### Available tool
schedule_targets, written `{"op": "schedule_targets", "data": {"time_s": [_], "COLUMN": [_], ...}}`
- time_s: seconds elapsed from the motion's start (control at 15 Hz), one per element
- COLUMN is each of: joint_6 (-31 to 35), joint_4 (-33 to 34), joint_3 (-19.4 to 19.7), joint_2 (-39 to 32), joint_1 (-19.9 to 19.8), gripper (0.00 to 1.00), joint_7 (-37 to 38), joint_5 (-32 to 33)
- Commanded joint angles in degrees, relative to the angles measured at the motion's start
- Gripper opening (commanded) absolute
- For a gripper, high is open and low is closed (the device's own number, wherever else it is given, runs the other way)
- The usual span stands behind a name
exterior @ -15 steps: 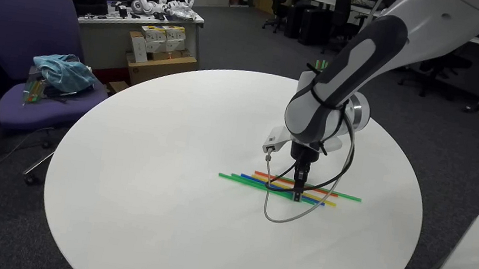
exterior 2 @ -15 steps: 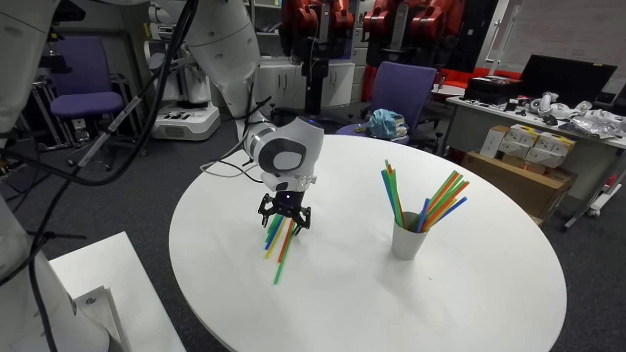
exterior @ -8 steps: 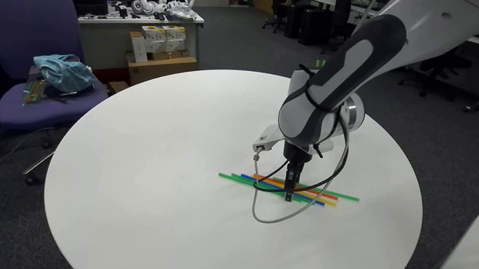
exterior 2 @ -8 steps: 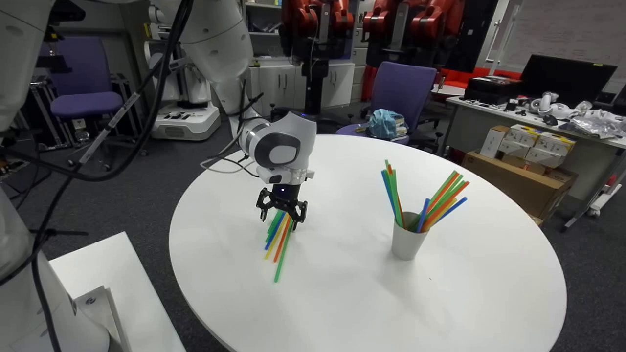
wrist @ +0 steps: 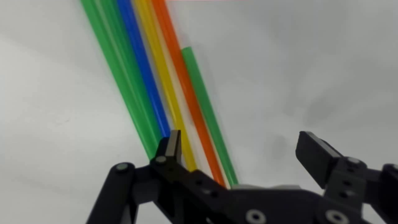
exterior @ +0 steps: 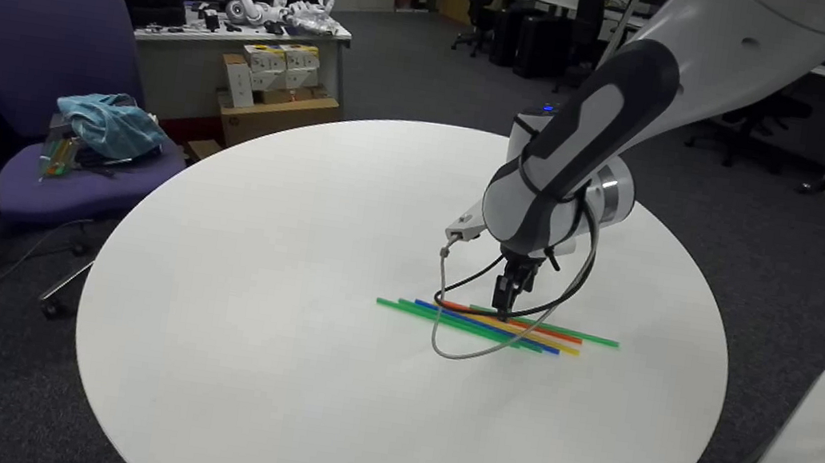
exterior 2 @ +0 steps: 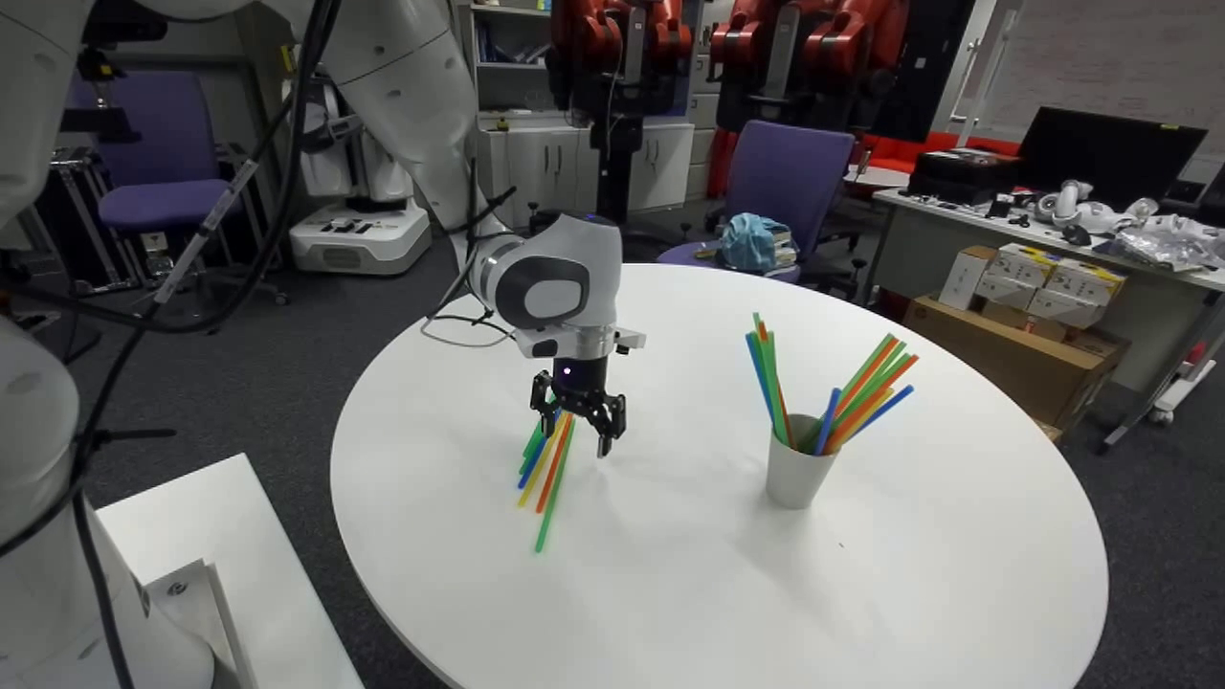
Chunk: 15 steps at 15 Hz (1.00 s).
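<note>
Six straws (exterior 2: 540, 469) lie on the round table (exterior 2: 909, 593), at 9 o'clock of its centre in an exterior view, under the gripper (wrist: 240, 140). In the wrist view their long axes run nearly parallel, from 11 o'clock to 5 o'clock; in an exterior view the axes run from about 1 o'clock to 7 o'clock, ends staggered. Each straw is slender, straight and smooth, with a faint sheen. Order in the wrist view, from the 9 o'clock side to the 3 o'clock side: two green straws (wrist: 115, 74) side by side, a blue straw (wrist: 145, 68), a yellow straw (wrist: 166, 84), an orange straw (wrist: 189, 93) and a single green straw (wrist: 210, 115), whose 11 o'clock end lies along the orange straw. The gripper's fingers (wrist: 314, 152) stand wide apart; the yellow, orange and single green straws show within the gap. Contact between fingers and straws cannot be told. A pale cup (exterior 2: 796, 478) holding more straws (exterior 2: 873, 390) stands at 3 o'clock from the row in an exterior view.
</note>
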<state>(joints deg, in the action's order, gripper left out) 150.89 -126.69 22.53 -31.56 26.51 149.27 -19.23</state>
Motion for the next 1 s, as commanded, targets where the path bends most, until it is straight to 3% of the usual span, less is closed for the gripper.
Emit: {"op": "schedule_targets", "data": {"time_s": [0.0,0.2,0.33,0.8,0.93], "joint_6": [0.9,-0.5,-1.9,-2.5,-3.6], "joint_4": [-1.6,-1.4,-0.1,6.9,9.0], "joint_3": [11.1,15.6,17.3,21.4,24.3], "joint_2": [-1.6,-2.9,-3.7,-3.5,-4.5], "joint_1": [11.4,16.5,17.6,15.5,16.5], "gripper": [1.0,1.0,1.0,1.0,1.0], "joint_7": [0.0,0.0,0.0,0.0,0.0], "joint_5": [-5.8,-7.4,-8.3,-8.2,-9.6]}}
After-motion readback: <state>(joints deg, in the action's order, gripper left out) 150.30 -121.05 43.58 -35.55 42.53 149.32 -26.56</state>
